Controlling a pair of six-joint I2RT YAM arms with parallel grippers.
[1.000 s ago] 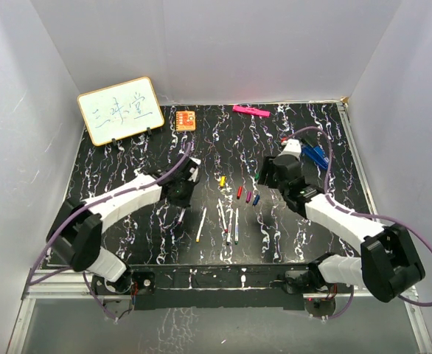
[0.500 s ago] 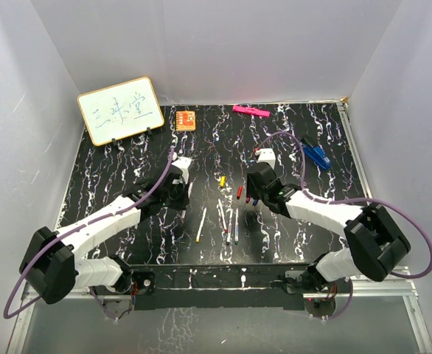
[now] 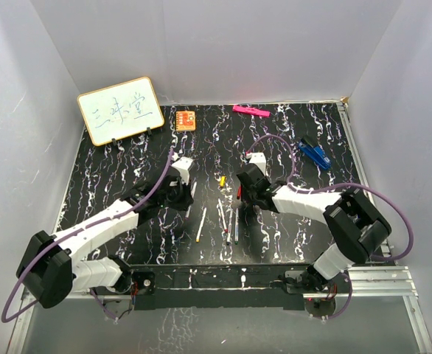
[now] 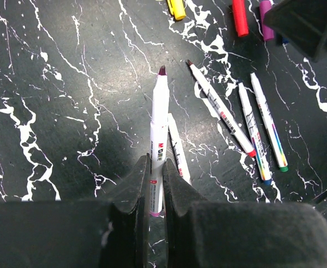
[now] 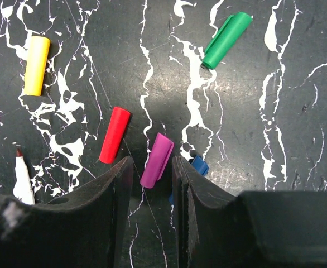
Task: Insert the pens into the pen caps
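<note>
Left wrist: left claw point(image 4: 156, 167) clenching likely light, slick thin white-barrelled purple-tipped pen point(image 4: 159, 111) near tail; right claw point(image 5: 152, 164) released, straddling short purple plastic cap point(image 5: 157, 160).

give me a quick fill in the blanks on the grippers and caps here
1. The left gripper is shut on a ____.
2. The cap that the open right gripper straddles is ____.
3. In the right wrist view, the leftmost cap is ____.
Missing words: pen; purple; yellow.
</note>
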